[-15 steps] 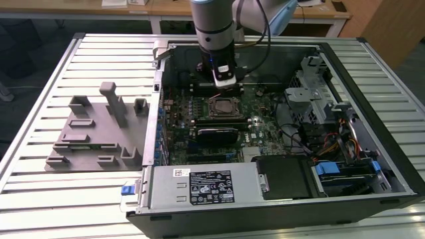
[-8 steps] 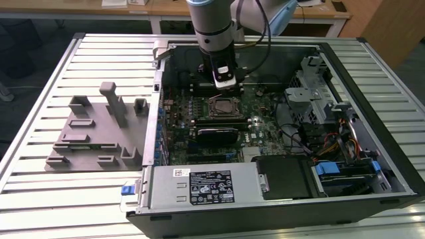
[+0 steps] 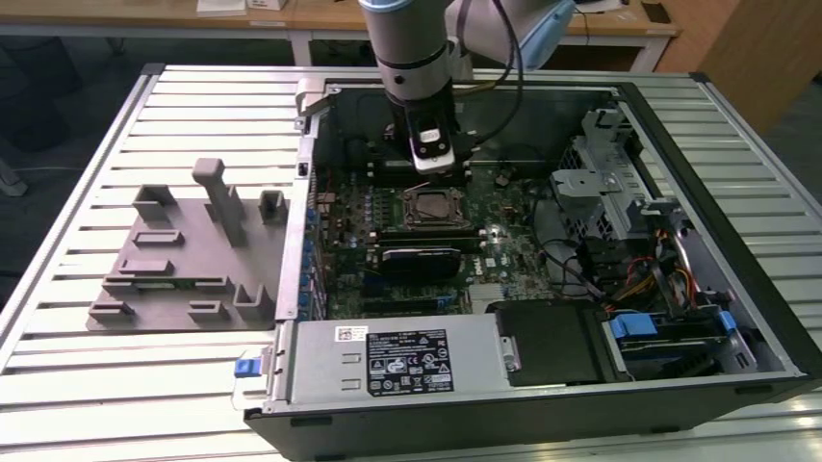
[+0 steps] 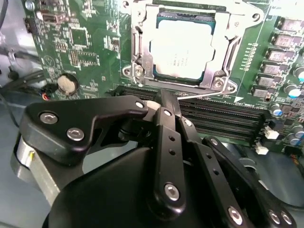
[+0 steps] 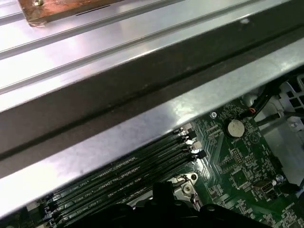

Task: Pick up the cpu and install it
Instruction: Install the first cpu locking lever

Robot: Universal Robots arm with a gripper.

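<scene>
Fingers (image 4: 167, 102) clenched, empty; flat silver square cpu (image 4: 180, 50) seated in metal-framed socket (image 4: 134, 71).

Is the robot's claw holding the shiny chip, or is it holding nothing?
Nothing. The cpu lies in its socket while the gripper hangs beside it, fingers together.

The exterior view is looking down from high and well back at the open computer case (image 3: 540, 241) lying on the slatted surface (image 3: 77, 375), with the arm descending over the motherboard (image 3: 437, 241). The second wrist view is peering close past the hand (image 4: 167, 102) at the socket (image 4: 183, 47) just beyond it. The first wrist view is facing the case wall (image 5: 142, 128); both wrist views are sharing the memory slots (image 5: 123, 175) and coin battery (image 4: 67, 84).
</scene>
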